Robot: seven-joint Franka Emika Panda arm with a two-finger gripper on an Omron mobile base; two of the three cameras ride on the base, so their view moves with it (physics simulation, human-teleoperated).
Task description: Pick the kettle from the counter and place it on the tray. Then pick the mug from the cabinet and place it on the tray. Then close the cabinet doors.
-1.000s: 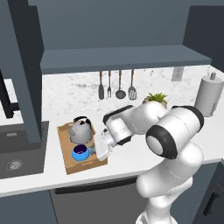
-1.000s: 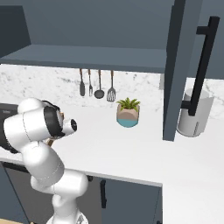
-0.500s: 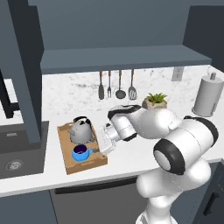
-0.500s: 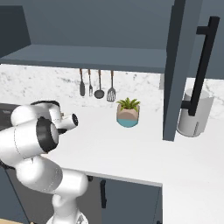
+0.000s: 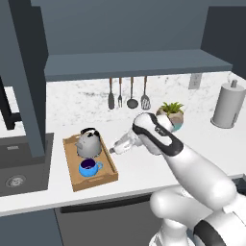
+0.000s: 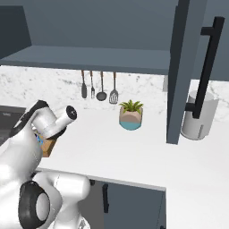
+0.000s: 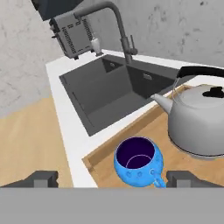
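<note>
My hand (image 7: 111, 178) is spread wide and holds nothing — the blue mug (image 7: 137, 162) sits just ahead of it, beyond my fingertips (image 7: 42, 178) and touching neither. The mug stands upright on the wooden tray (image 7: 117, 142), beside the grey kettle (image 7: 201, 119) (to my right). Beyond them lies the dark sink (image 7: 105, 92), sunk into the worktop (image 5: 144, 166).

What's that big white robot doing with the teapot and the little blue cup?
The robot's claw is open and holding nothing. The grey kettle and the blue mug both sit on the wooden tray on the white counter, beside the dark sink. The claw has drawn back from the mug, to the right of the tray. The cabinet doors stand open, so shutting them looks like what's left.
</note>
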